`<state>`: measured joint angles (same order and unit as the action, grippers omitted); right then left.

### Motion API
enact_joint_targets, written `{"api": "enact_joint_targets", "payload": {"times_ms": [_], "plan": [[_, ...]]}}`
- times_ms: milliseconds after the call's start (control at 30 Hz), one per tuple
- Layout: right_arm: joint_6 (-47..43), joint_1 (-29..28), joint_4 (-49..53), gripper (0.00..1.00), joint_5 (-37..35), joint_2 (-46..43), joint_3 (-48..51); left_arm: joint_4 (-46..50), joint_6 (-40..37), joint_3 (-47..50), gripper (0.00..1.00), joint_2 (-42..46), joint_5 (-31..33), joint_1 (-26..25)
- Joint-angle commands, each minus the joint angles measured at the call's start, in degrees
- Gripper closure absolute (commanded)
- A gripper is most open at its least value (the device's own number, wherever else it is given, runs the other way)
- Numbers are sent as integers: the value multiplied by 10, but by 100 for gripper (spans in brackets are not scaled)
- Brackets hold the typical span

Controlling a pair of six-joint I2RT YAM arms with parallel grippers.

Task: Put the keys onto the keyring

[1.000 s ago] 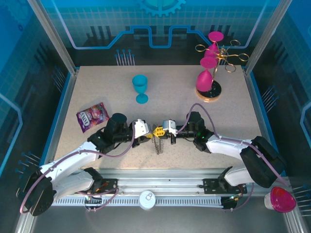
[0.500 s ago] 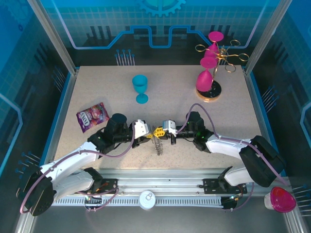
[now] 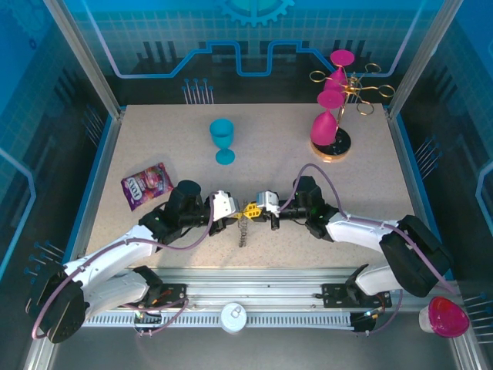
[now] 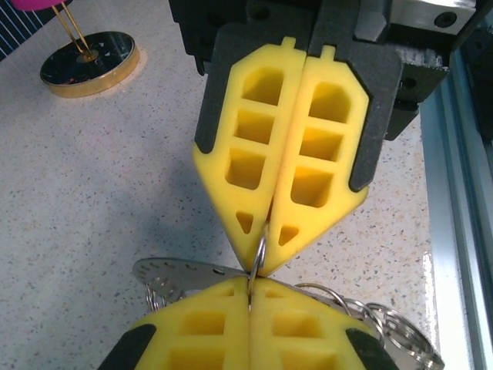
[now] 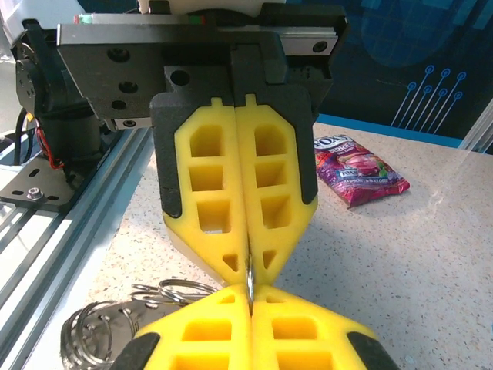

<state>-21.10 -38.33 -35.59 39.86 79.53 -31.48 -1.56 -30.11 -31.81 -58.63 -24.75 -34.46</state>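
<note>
Keyring (image 4: 260, 248), or what looks like its thin loop, is pinched edge-on between both sets of fingers, which meet tip to tip well above the desk (image 4: 92, 177). Left fingers (image 4: 196, 324) and right fingers (image 4: 246, 154) are clenched on it, and the keys (image 3: 244, 230) dangle beneath. Threading appears to be in hand. Next, one side must hold firm while the other works a key round.

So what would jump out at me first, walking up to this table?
The left claw and right claw meet nose to nose at the near middle of the table. Both are yellow-padded and pinch one thin metal ring between them, with wire loops bunched beside it. Next come the pink goblets on a gold rack at the far right corner.
</note>
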Motion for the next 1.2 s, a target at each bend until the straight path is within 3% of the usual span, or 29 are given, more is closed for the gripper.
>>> {"api": "enact_joint_targets", "payload": {"times_ms": [0,67,100,300,500,700,967,1167], "plan": [[-12,-15,17,100,1,4,-11,-31,-10,-2,100,11,-30,-1],[-27,-15,36,80,-37,-10,-8,-17,-16,-5,100,16,-22,-1],[-44,-14,58,76,-59,-20,-8,-7,-21,-9,100,18,-16,-1],[-135,-14,251,75,-124,-76,-47,148,-61,-83,100,2,36,-5],[-138,-32,290,71,-135,-98,-60,270,-99,-155,100,-33,92,-30],[-105,-49,232,73,-152,-82,-60,305,-114,-194,100,-57,102,-46],[-76,-56,174,77,-120,-65,-46,301,-110,-208,100,-69,89,-51],[-71,-58,157,94,-108,-55,-43,316,-109,-214,100,-72,92,-51]]}}
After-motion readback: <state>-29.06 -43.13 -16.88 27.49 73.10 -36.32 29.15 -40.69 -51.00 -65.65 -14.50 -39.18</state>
